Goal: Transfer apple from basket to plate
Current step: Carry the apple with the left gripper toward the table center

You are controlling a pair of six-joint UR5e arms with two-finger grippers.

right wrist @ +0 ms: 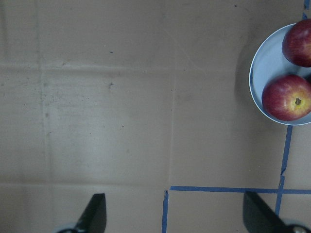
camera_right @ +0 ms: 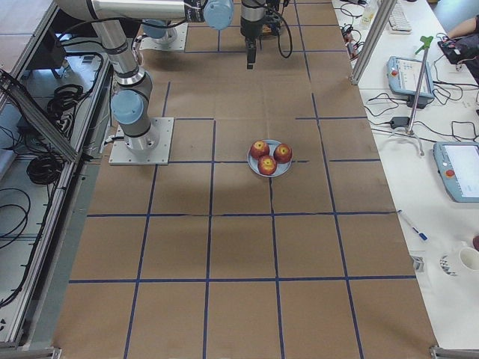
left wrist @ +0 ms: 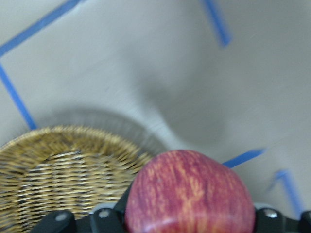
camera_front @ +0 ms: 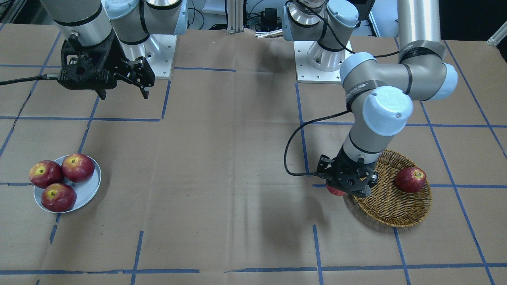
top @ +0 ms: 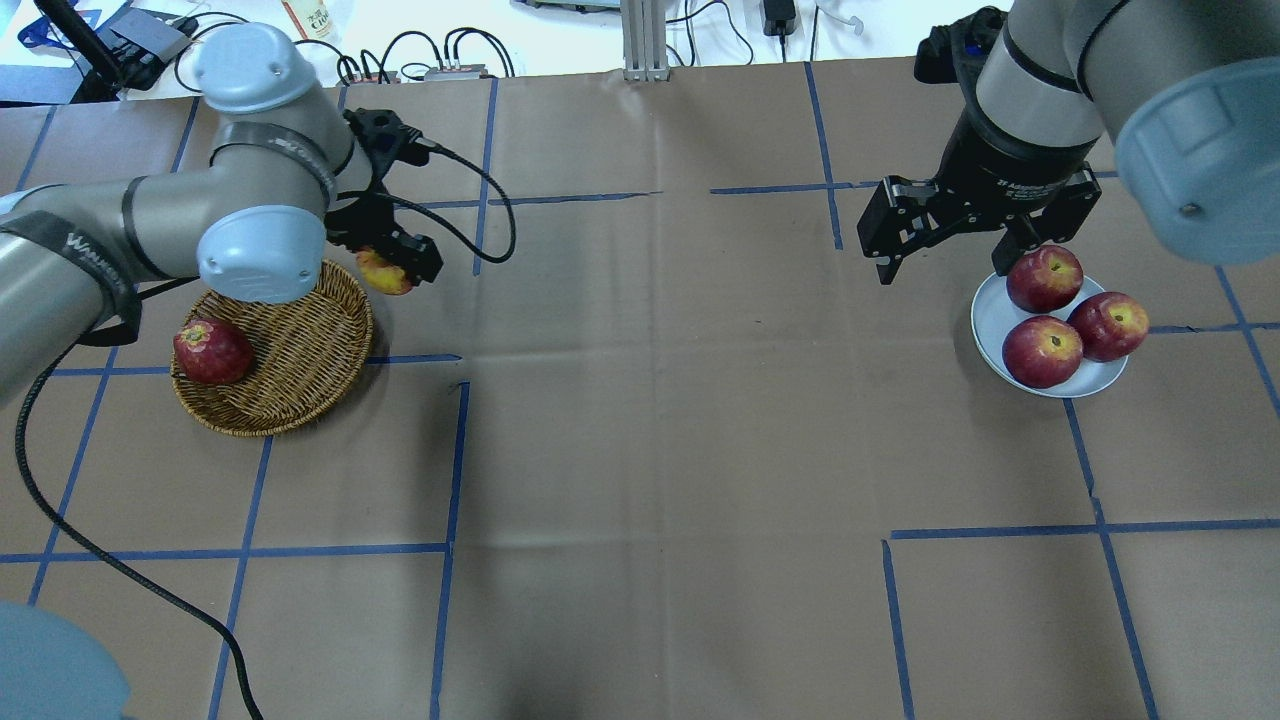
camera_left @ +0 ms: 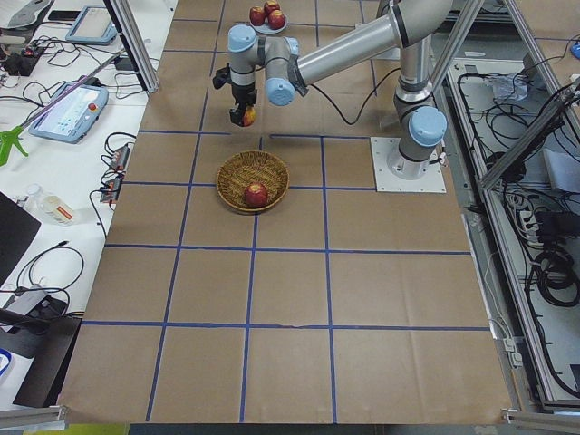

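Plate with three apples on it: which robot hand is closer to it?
Right. The right gripper hangs in the air near the plate, jaws open and empty. The left gripper is far across the table, by the basket, holding the apple.

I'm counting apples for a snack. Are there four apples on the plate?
No, only three dark-red apples sit on the plate.

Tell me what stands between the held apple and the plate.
Nothing stands on the table between the apple, shut in the left gripper beside the basket, and the plate. But three dark-red apples already crowd the plate, leaving little bare surface, and the open right gripper hangs high beside it.
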